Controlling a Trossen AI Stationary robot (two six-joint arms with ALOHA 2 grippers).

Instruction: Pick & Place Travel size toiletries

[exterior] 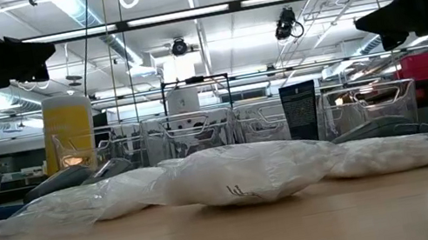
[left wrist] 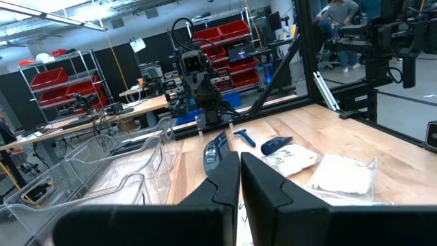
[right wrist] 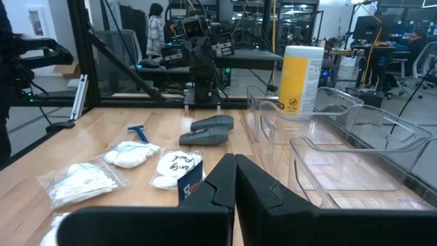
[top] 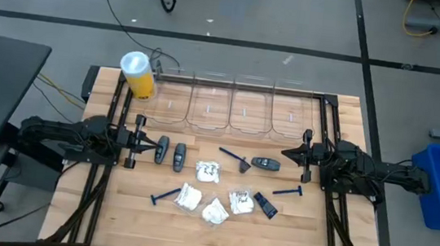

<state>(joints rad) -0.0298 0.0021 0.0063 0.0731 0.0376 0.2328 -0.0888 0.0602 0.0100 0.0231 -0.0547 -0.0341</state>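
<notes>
- Left gripper (top: 138,141) sits at the table's left edge, arm stretched flat across the rail and pointing inward toward the middle; fingers closed, nothing between them.
- Right gripper (top: 302,154) mirrors it at the right edge, arm level, pointing inward; fingers pressed together, holding nothing (its wrist view shows the two dark fingers meeting along one seam).
- Both grippers hang above the wooden table (top: 112,210), clear of every item.
- Two dark grey oval pieces (top: 170,153) lie side by side just beside the left gripper's tip, not touching it.
- A third dark grey piece (top: 266,164) lies near the right gripper, with a blue razor (top: 233,157) just to its left.
- White packets (top: 208,170) are clustered in the middle of the table, four in all: one by the centre, three in a loose row nearer the front edge.
- Another blue razor (top: 166,195) lies left of that row; a third (top: 287,191) lies below the right gripper.
- A small dark rectangular piece (top: 265,205) lies right of the packet row, just beside the last packet (contact unclear).
- Four clear bins (top: 230,104) stand in a row along the back edge; nothing visible inside them.
- Yellow cylinder (top: 138,75) with white lid stands at the back left corner, beside the leftmost bin.
</notes>
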